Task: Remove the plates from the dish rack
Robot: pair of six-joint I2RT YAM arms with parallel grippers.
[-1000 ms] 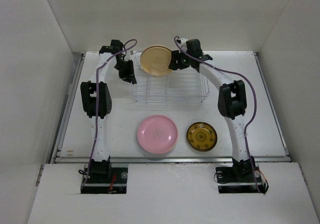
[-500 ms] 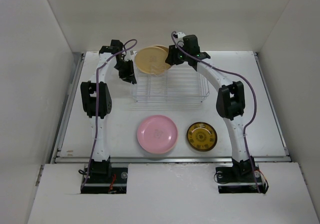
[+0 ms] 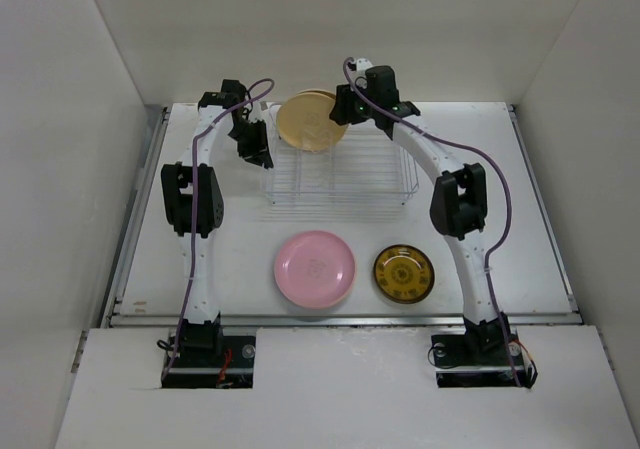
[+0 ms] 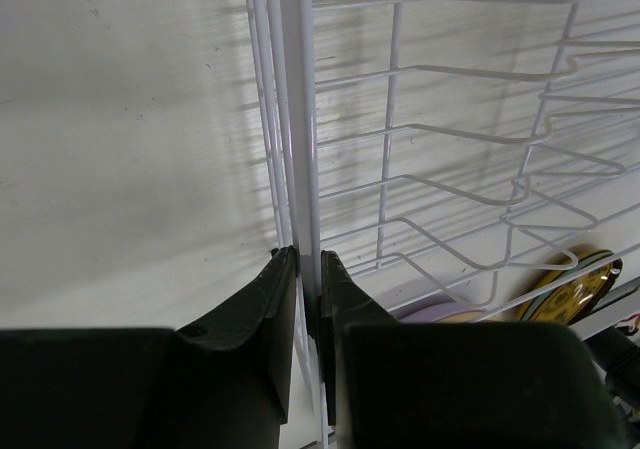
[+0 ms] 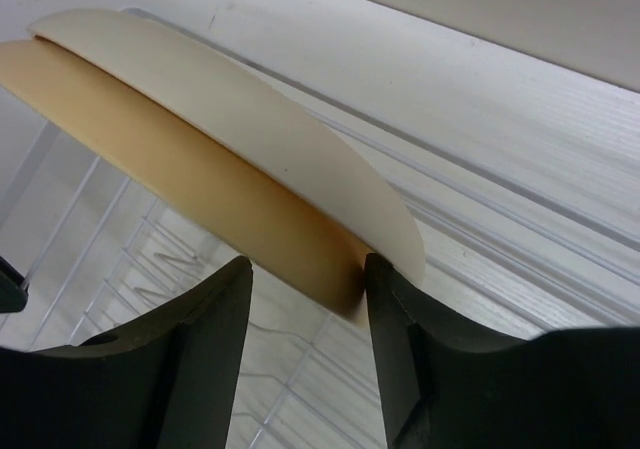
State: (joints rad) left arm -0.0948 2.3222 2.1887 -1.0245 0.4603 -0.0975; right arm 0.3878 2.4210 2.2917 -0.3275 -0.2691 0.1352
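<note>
Peeking behind orange-yellow plate [image 5: 200, 194], cream plate [image 5: 270, 139].

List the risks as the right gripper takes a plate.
1. The orange-yellow plate and cream plate stand close together, so the open right gripper may drag both out.
2. If the left gripper slips off the dish rack rim wire, the rack could lift with the plate.
</note>
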